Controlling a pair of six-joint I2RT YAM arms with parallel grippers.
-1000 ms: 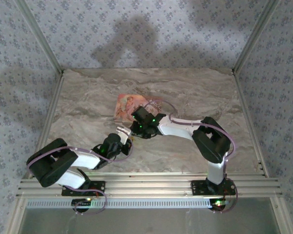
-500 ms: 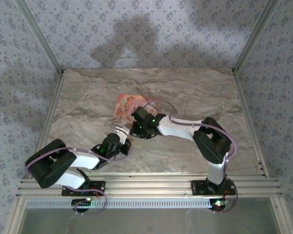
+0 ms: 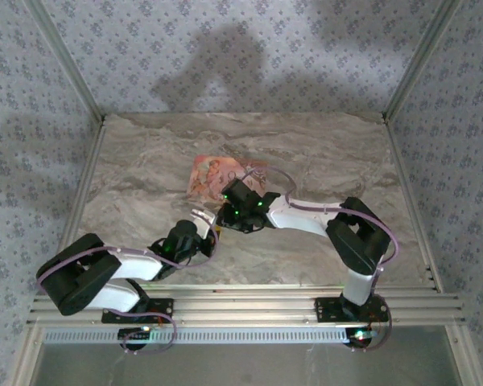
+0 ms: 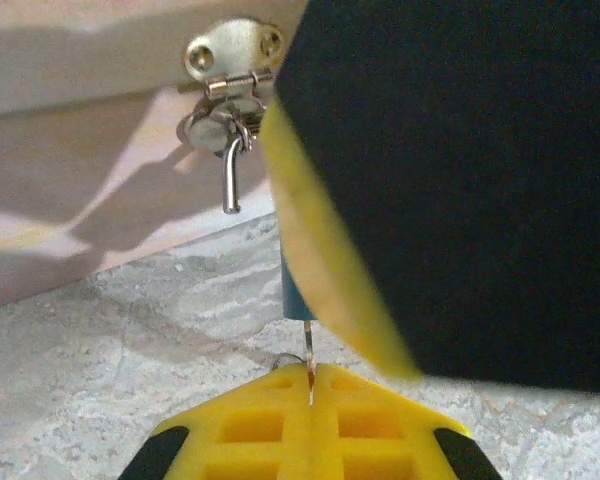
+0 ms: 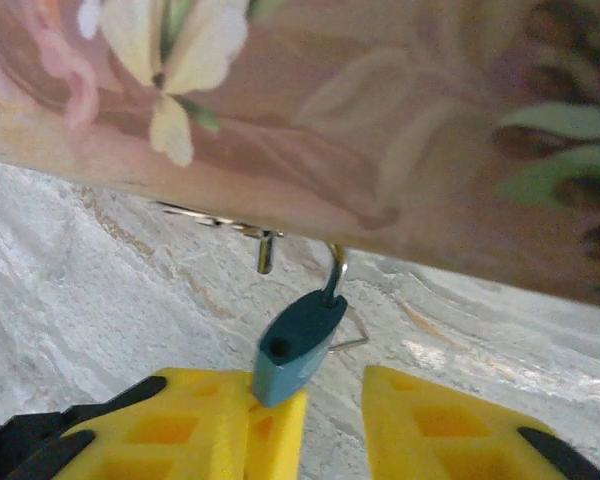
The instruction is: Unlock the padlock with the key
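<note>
right wrist teal padlock (image 5: pixel 300 343), left wrist hasp (image 4: pixel 231 62)

We find the box (image 3: pixel 213 173) on the bench (image 3: pixel 145 185) just beyond the right pincer (image 3: pixel 225 211). The left pincer (image 3: pixel 203 217) sits just to that pincer's left, nearer the arm bases.

Ahead of the right pincer (image 5: pixel 335 400) the box wall runs across. The padlock (image 5: pixel 300 345) hangs beneath it, tilted, its lower end touching one fingertip (image 5: pixel 270 420) and apart from the other.

Ahead of the left pincer (image 4: pixel 310 378) we see the hasp (image 4: pixel 230 60) up and to the left on the box. The right pincer's finger (image 4: pixel 460 180) is up and to the right. A thin metal piece (image 4: pixel 308 352) stands in the seam between the left pincer's tips.
</note>
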